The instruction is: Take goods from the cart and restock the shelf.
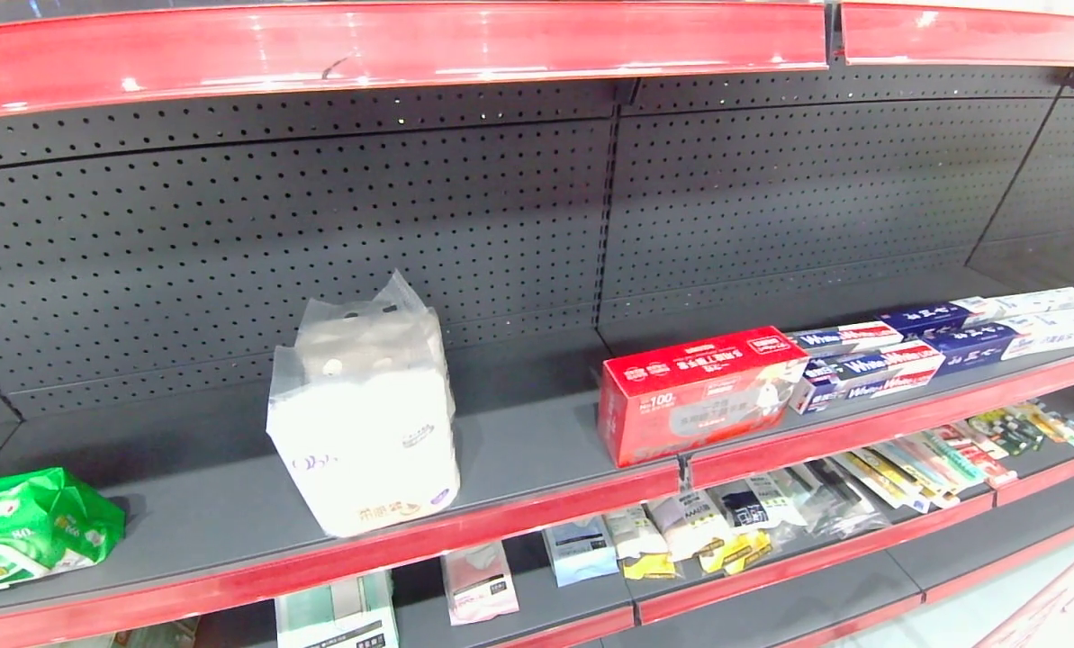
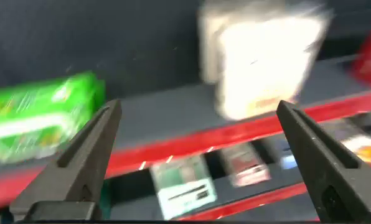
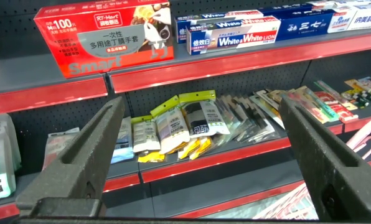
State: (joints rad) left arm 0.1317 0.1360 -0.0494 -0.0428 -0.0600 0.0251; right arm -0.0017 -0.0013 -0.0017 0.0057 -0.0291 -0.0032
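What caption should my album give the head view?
A white tissue pack, green pack and red box sit on a shelf.

A dark grey perforated metal back panel (image 1: 365, 225) spans the store shelving, split by a slotted vertical upright (image 1: 605, 207). Flat dark grey metal shelf boards (image 1: 527, 423) step down in tiers, each front edge trimmed with a glossy red strip (image 1: 392, 45) that catches overhead light. Below the lowest tier's right end lies pale floor (image 1: 969, 621).

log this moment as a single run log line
left claw: open, empty | right claw: open, empty | shelf: green pack, white tissue pack, red box, toothpaste boxes
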